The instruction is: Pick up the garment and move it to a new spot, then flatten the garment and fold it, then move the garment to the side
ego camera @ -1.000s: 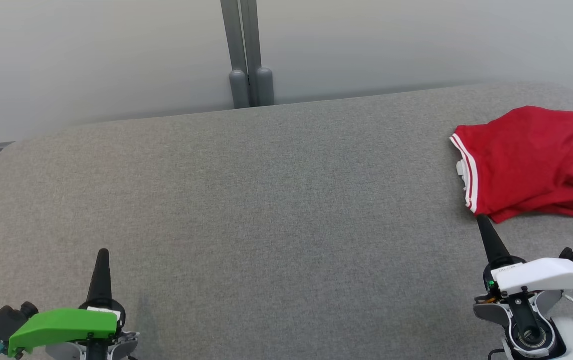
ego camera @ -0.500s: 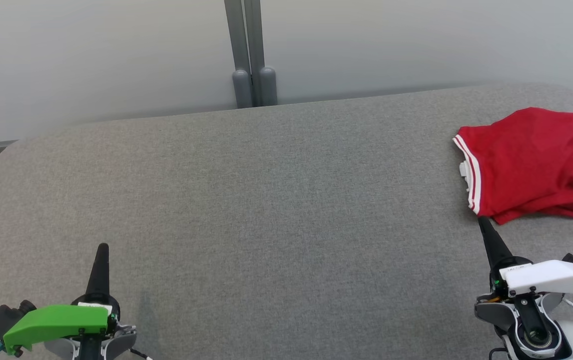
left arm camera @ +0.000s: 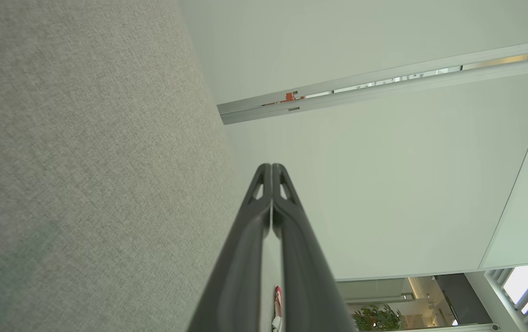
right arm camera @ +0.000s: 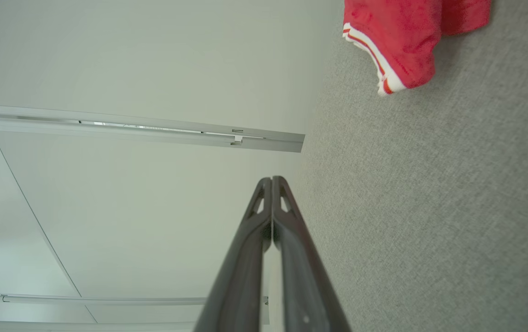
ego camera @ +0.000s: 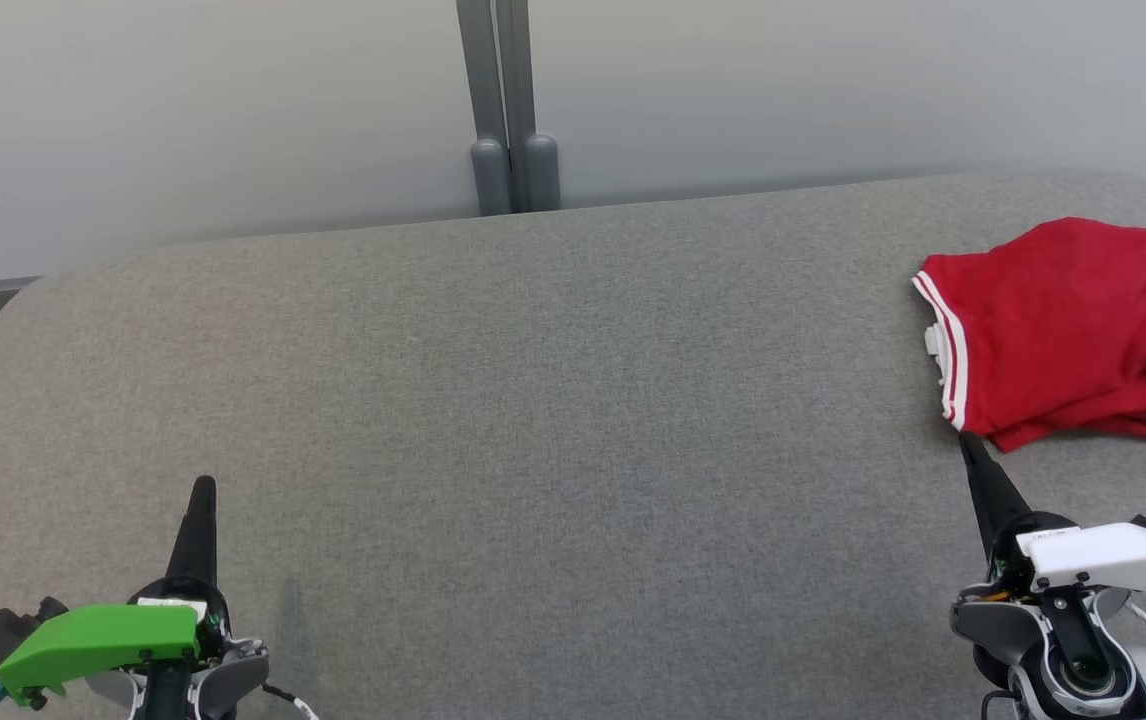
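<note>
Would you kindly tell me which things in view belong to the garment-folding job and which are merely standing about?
Job:
- red fabric garment with white-striped trim
- grey fabric-covered table, the work surface
- left gripper and right gripper, both shut and empty

Standing about:
- grey metal double post behind the table
- pale wall panels

readable text: honestly nothing legible anywhere

right gripper (ego camera: 966, 440): tiny dark print on the white cover (ego camera: 1113, 556) just behind its fingers, way too blurry to make out

left gripper (ego camera: 203, 485): little white sticker (ego camera: 171, 604) at the base of its fingers, beside the green cover (ego camera: 93, 640), can't read it

garment (ego camera: 1073, 330): white bit poking out at the striped edge, just past the right gripper's tip, maybe a tag, unreadable
</note>
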Available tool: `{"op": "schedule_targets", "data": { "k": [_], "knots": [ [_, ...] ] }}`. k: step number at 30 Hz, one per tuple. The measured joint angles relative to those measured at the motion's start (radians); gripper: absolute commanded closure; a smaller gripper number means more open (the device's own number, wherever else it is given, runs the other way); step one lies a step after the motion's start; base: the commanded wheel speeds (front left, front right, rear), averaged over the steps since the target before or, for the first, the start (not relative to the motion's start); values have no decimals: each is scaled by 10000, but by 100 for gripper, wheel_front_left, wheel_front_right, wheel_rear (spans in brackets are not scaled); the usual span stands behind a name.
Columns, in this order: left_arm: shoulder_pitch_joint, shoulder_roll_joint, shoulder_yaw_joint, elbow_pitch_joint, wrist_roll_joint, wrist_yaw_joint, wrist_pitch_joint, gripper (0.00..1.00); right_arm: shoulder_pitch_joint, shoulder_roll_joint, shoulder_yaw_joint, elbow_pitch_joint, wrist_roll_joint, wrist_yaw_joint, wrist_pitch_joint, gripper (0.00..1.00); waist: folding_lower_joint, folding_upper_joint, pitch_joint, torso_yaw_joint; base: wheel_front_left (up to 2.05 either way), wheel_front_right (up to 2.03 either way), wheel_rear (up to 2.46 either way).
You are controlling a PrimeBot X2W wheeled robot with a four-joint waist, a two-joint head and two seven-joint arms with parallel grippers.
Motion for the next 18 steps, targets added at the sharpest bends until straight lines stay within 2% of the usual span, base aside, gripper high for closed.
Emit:
{"op": "schedule_targets", "data": {
  "k": [18],
  "knots": [
    [-136,2,94,-19,-1250,-42,337,100,19,142,-268,-40,1106,0,341,100,0,0,-2,95,0,0,0]
  ]
}}
